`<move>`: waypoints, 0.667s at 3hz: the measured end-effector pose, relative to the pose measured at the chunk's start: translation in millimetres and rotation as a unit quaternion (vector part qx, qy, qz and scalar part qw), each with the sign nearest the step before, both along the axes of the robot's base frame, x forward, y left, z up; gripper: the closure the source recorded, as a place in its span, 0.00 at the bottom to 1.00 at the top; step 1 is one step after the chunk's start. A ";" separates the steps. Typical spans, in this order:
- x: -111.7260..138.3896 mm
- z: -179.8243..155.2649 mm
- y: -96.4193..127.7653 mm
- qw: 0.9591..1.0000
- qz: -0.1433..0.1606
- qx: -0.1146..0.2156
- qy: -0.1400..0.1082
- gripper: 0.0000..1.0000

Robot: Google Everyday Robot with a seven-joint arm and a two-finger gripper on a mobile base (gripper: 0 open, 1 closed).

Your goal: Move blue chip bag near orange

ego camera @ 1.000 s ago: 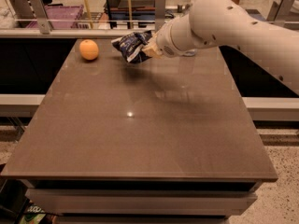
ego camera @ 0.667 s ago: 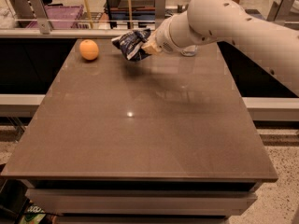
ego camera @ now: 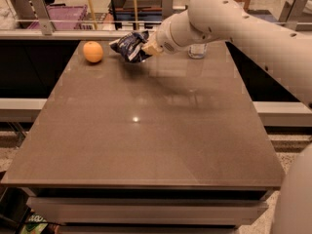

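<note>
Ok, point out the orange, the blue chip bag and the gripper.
orange (ego camera: 92, 51): camera view, middle of fruit.
blue chip bag (ego camera: 127, 45): camera view, crinkled front face.
gripper (ego camera: 145, 48): camera view, tip, clamped on the bag's edge.

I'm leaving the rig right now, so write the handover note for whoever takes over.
Hand: shut on the chip bag, over the far end of the table.
Orange: on the table near the far left corner, untouched.
Bag: gripped at its right side and crumpled. It sits just right of the orange in the camera view, with a small gap between them. Whether it rests on the surface cannot be told.
Done: the bag is grasped and close to the orange.
Left: probably just set the bag down beside the orange, open the hand and back the arm away.
</note>
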State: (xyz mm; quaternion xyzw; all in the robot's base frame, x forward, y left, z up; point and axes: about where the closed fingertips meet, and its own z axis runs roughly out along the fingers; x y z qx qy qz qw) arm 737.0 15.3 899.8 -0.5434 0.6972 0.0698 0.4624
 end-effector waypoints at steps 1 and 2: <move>-0.3 -0.7 1.3 1.000 0.001 0.000 0.000 0.83; -0.5 -1.6 3.4 1.000 0.003 0.000 0.001 0.61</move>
